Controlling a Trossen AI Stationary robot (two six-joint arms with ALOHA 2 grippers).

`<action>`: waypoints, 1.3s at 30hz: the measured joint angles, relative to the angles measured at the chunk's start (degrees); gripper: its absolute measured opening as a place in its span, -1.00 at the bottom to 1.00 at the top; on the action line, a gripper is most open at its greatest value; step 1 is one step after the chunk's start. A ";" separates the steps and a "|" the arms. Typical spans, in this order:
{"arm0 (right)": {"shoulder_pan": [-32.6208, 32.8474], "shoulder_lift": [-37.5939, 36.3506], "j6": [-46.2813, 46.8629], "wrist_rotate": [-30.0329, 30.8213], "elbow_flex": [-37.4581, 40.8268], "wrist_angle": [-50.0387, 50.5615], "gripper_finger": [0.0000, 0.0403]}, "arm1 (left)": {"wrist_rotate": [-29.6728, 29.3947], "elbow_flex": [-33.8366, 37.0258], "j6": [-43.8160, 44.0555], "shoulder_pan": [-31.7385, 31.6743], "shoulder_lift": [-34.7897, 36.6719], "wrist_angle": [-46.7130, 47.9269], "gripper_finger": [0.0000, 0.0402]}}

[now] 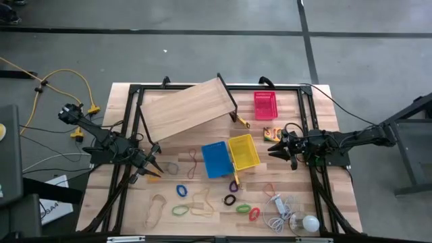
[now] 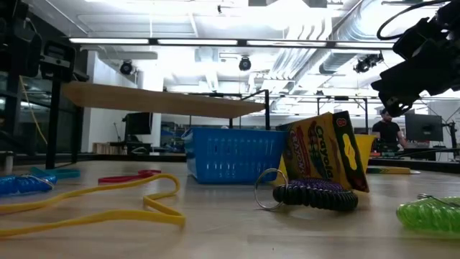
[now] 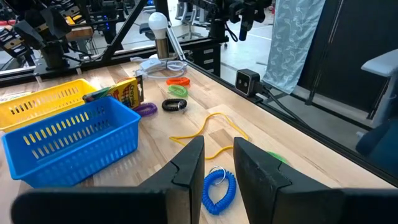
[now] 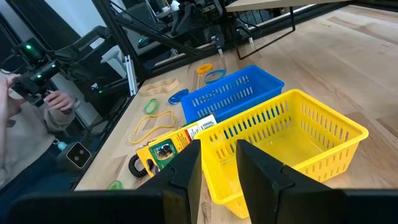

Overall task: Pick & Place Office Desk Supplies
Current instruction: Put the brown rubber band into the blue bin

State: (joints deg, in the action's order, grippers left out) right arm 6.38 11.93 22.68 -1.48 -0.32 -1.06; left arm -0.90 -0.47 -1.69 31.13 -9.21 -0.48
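While both hands gape narrowly, empty, left hand [image 3: 217,171] short of blue coil loop [image 3: 218,190]; right hand [image 4: 217,163] short of yellow basket [image 4: 292,146]

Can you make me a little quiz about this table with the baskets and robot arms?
1. True or false: the blue basket touches the yellow basket.
2. Which basket stands alone near the far edge? A blue, B red, C yellow.
3. Fill in: the crayon box leans against the ____ basket.

Key: 1 true, they sit side by side. 2 B, the red basket. 3 yellow. Both arms hang above the table, left gripper and right gripper, jaws holding nothing.
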 joint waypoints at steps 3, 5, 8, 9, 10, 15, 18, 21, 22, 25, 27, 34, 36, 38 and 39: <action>0.02 0.00 0.00 0.00 0.02 0.00 -0.56 | 0.01 0.00 0.91 -0.01 0.00 0.01 -0.60; 0.00 0.00 -0.01 0.00 0.00 0.00 -0.56 | 0.01 0.00 2.32 0.00 0.01 0.02 -0.60; 0.02 0.02 0.00 0.00 0.00 0.00 -0.56 | -0.11 0.01 3.03 -0.01 0.01 0.05 -0.60; 0.00 0.02 -0.02 0.00 0.00 -0.02 -0.56 | -0.51 0.00 2.96 0.00 0.00 0.05 -0.60; 0.01 0.01 -0.02 0.00 0.00 0.00 -0.56 | -1.18 0.00 2.90 0.01 0.02 0.05 -0.60; 0.01 0.00 -0.01 0.00 0.01 0.00 -0.56 | -4.02 -0.37 4.97 -0.01 0.01 -0.08 -0.60; 0.00 0.01 -0.02 0.00 0.00 0.00 -0.56 | -4.15 -1.51 4.22 -0.01 -0.01 0.00 -0.60; 0.00 0.00 -0.02 0.00 0.00 0.00 -0.56 | -4.88 -3.21 2.84 0.01 -0.46 0.76 -0.60; 0.00 0.02 -0.02 0.00 0.00 0.00 -0.56 | -5.06 -3.96 2.57 0.01 -0.64 0.62 -0.60; 0.00 0.02 -0.01 0.00 0.00 -0.01 -0.56 | -5.32 -6.02 2.53 0.01 -1.87 1.09 -0.60; 0.00 0.00 0.00 0.00 0.01 0.00 -0.56 | -5.34 -7.94 2.56 0.19 -3.11 2.73 -0.60; 0.00 0.00 -0.02 0.00 0.00 0.00 -0.56 | -5.29 -15.39 0.62 2.27 -9.63 4.07 -0.60; 0.00 0.00 -0.02 0.00 0.00 0.00 -0.56 | -5.60 -18.14 -0.37 3.06 -12.08 4.71 -0.60; 0.00 0.01 -0.01 0.00 0.00 0.00 -0.56 | -7.38 -21.17 -0.22 3.84 -14.51 6.62 -0.60; 0.00 0.02 -0.02 0.00 0.00 0.00 -0.56 | -8.54 -22.46 0.32 4.27 -15.77 7.91 -0.60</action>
State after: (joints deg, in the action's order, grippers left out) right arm 6.37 11.94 22.65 -1.48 -0.32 -1.06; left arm -9.44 -22.93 -1.37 35.39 -24.98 7.43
